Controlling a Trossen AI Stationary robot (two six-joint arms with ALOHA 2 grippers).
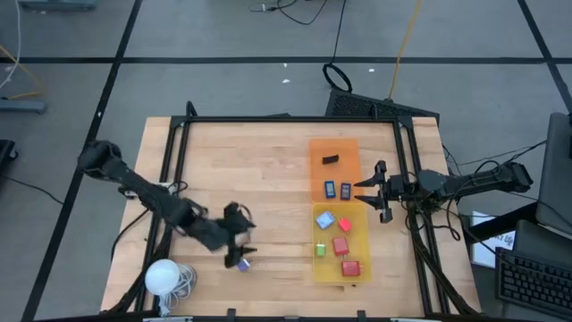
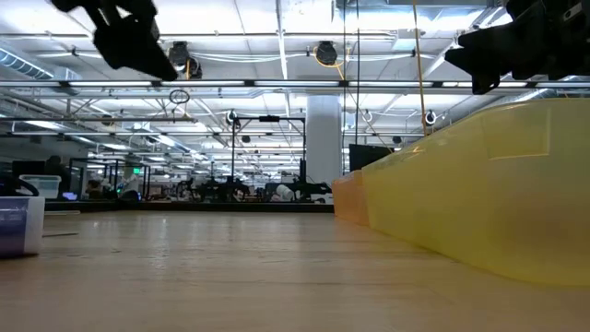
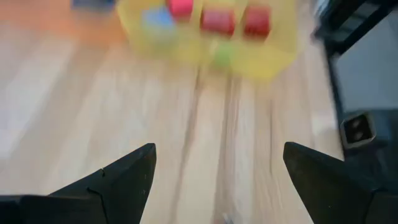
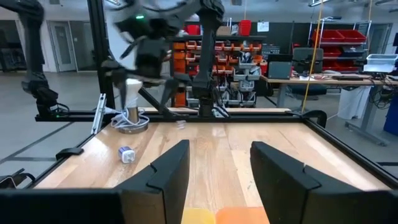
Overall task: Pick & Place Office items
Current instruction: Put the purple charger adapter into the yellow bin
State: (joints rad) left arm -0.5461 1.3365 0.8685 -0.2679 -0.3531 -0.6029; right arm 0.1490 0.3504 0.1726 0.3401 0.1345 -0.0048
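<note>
My left gripper (image 1: 239, 234) (image 3: 217, 162) hangs open above bare wood near the table's near edge and holds nothing. A small blue-and-white piece (image 1: 241, 263) (image 4: 126, 154) lies on the table just on its near side. My right gripper (image 1: 360, 191) (image 4: 217, 155) is partly closed, hovering at the right rim where the two trays meet. The orange tray (image 1: 315, 148) holds a black piece (image 1: 331, 159) and two blue ones (image 1: 338, 190). In the yellow tray (image 1: 362, 215) lie a light-blue piece (image 1: 324, 220), a green one (image 1: 320, 249) and three red ones (image 1: 345, 224).
A white ball with its coiled cord (image 1: 165, 277) sits at the near left corner, close to the left arm. A black frame (image 1: 286, 119) runs round the table's far and side edges. Bare wood lies between the left gripper and the trays.
</note>
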